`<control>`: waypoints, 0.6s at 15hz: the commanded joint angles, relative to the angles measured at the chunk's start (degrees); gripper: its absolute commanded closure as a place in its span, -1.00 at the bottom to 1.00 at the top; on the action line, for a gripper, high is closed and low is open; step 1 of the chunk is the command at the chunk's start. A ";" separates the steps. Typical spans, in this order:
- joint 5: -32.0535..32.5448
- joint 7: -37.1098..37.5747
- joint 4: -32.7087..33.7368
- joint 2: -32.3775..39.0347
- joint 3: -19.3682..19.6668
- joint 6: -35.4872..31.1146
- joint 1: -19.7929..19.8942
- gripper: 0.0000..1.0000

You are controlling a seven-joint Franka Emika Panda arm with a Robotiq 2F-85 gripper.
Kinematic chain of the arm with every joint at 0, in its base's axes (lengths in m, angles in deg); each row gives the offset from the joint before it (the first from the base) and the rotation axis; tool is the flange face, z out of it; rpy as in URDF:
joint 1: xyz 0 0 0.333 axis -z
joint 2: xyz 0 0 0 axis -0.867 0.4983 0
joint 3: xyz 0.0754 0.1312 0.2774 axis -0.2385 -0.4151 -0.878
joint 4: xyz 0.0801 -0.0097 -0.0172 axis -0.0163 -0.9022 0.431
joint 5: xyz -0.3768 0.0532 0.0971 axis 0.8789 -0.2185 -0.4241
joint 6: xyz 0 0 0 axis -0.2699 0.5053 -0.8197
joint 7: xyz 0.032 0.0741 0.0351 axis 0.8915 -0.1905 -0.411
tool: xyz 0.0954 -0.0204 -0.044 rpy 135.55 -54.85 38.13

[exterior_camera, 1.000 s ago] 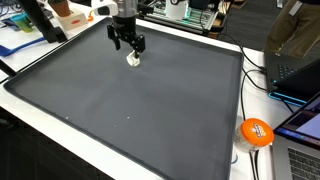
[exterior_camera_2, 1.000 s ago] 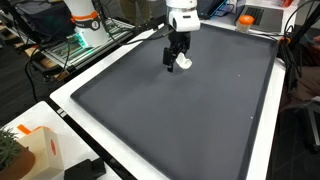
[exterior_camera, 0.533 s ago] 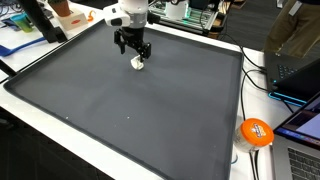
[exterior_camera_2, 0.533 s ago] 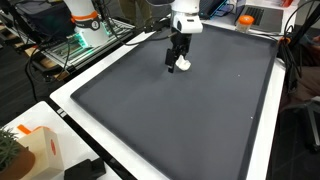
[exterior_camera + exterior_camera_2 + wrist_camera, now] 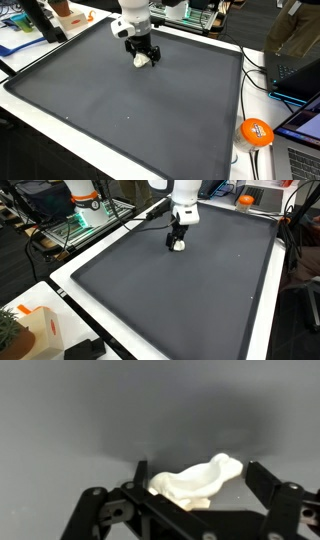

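While the white table point(image 5: 60, 128) carried its broad dark grey mat point(image 5: 150, 110), your fingers point(image 5: 262, 480) hung low over the far part of that mat, near its back edge. They were spread as wide as they go and gripped nothing. A small white crumpled lump point(image 5: 195, 480) lay on the mat between them, one finger on each side; whether either touched it I could not tell. By my reading the lump had already been up off the mat, clinging to an open finger, and was now brought down.
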 commanded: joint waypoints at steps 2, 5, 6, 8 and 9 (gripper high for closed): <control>-9.63 -5.29 1.42 -0.27 -1.98 0.71 5.15 -1.00; -7.02 -2.35 1.10 -2.15 0.91 1.23 4.56 -1.00; -6.48 -1.76 0.64 -3.40 1.61 1.76 4.38 -1.00; -10.04 -6.23 -1.04 -8.21 -0.49 5.76 6.28 -1.00; -11.11 -7.98 -1.66 -10.53 -1.07 7.26 6.57 -1.00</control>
